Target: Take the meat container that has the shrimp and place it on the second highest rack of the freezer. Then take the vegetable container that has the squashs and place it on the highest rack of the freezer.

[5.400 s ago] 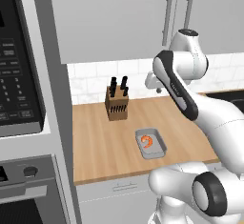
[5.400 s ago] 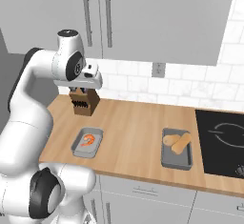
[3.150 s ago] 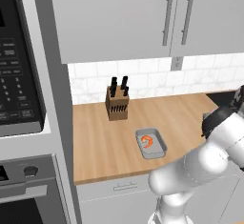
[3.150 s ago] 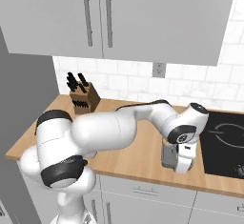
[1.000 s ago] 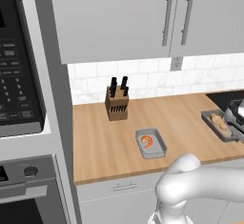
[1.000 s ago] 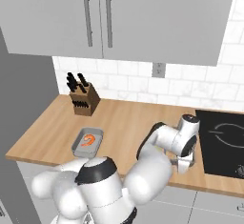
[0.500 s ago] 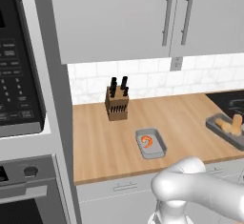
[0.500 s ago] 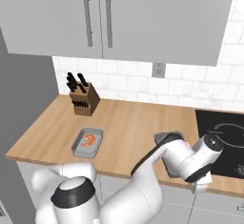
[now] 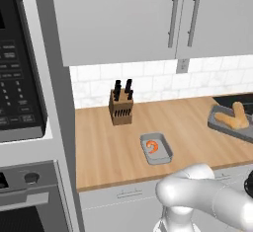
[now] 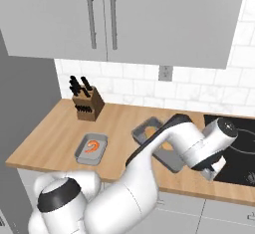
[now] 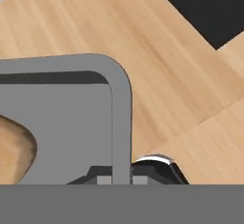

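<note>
Both jaws pinch the vegetable container [image 11: 120,118] rim.

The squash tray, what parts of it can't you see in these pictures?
- Vegetable container, right base view: the white arm crosses its middle, hiding the squashes.
- Vegetable container, left base view: its right end runs off the picture's edge.
- Hand view: just one corner of its rim and a bit of squash; the gripper is shut on that rim, and the grey band covers the tips.

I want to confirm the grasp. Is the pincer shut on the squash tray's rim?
Shut: in the hand view the pincer has its dark tips on both sides of the vegetable container's rim.
</note>
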